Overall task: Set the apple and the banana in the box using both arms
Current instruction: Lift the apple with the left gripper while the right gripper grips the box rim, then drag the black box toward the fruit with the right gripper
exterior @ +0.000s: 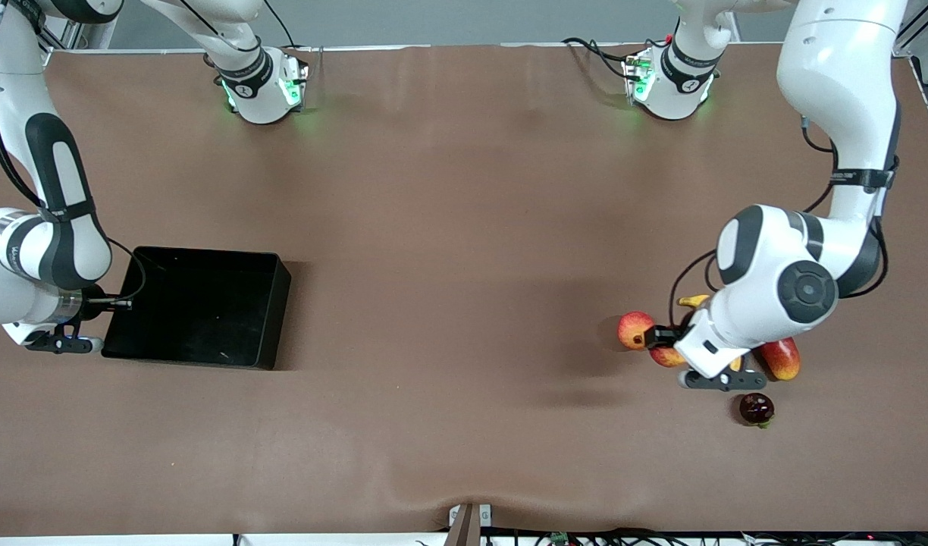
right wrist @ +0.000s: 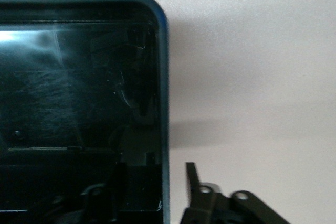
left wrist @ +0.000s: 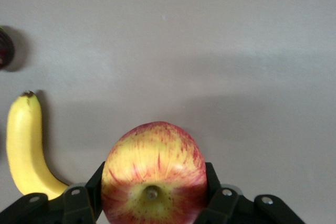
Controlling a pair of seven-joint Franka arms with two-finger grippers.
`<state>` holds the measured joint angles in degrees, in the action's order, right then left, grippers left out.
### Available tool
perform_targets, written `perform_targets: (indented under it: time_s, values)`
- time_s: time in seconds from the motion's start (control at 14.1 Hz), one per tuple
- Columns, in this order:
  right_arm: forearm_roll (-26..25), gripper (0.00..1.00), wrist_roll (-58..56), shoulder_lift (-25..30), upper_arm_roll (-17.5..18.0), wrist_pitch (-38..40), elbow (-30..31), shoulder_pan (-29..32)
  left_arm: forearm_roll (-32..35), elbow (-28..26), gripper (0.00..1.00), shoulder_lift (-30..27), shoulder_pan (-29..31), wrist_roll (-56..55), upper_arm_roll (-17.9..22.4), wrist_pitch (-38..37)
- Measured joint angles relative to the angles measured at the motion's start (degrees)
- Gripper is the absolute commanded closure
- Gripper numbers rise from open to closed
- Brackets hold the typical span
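Left wrist view | left hand (left wrist: 152, 203) grips apple (left wrist: 153, 174) | stem dimple faces camera

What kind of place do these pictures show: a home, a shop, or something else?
Probably a robotics lab, not a home. Two white arms are mounted at one bare brown table; the left gripper straddles an apple, the right gripper straddles a black box wall, cables trailing.

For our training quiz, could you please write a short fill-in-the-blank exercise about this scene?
1. The left pincer grips the small red-and-yellow streaked ___.
2. The curved yellow banana lies on the ___.
3. The right pincer straddles the wall of the glossy black plastic box, which holds ___ fruit.

Missing words: apple; table; no
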<state>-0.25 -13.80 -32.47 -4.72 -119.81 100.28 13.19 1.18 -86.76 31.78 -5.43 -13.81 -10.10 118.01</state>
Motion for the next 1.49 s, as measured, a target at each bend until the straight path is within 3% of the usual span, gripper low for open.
perform_targets:
  time_s: [0.71, 1.13, 1.49]
  values:
    - [0.04, 0.98, -1.23, 1.56, 1.60, 0.19, -2.75, -1.13, 0.00, 0.00, 1.00, -3.21, -2.19, -5.56, -0.60, -4.84]
    - [4.22, 0.97, 3.15, 6.93, 2.15, 6.05, -3.21, -9.10, 0.00, 0.00, 1.00, -4.15, -2.09, -5.56, -0.60, -5.98]
    - [10.04, 0.95, 9.60, 7.47, 2.34, 8.94, -2.68, -16.20, 0.00, 0.00, 1.00, -4.86, -1.89, -5.57, -0.58, -6.47]
